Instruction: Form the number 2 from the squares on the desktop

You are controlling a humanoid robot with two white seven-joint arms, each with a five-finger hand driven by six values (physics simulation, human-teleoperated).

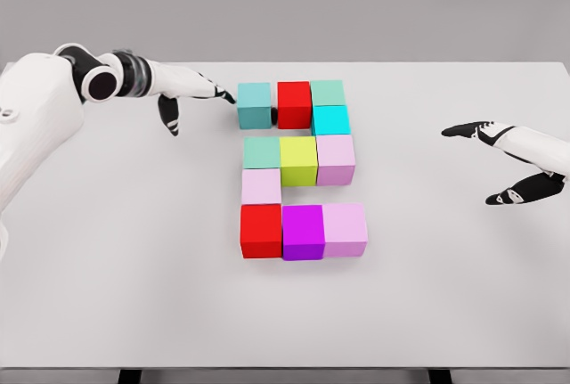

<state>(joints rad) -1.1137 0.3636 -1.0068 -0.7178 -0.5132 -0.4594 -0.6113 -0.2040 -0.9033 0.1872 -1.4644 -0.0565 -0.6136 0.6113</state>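
1. Where the left hand (pixel 191 90) reaches in from the upper left: fingers (pixel 223 94) stretched out flat, tips at or just short of the teal cube (pixel 255 105), thumb hanging down toward the table (pixel 107 277); nothing gripped.
2. At the right edge: right hand (pixel 508 161) held over the table, well apart from the cubes, fingers spread wide and slack, holding nothing.
3. Top row, left to right: teal cube, red cube (pixel 294 103), green cube (pixel 328 93), side by side, with a small gap between the teal and red cubes.
4. Just in front of the green cube: cyan cube (pixel 330 120), forming the right-hand drop.
5. Middle row, left to right: pale green cube (pixel 262 152), yellow cube (pixel 298 160), pink cube (pixel 336 159), packed tight.
6. Below the pale green cube, on the left side: light pink cube (pixel 261 186).
7. Bottom row, left to right: second red cube (pixel 261 230), magenta cube (pixel 303 232), lilac cube (pixel 345 229), touching one another.
8. Taken together: eleven cubes near the table's middle, laid out in the form of a blocky 2.
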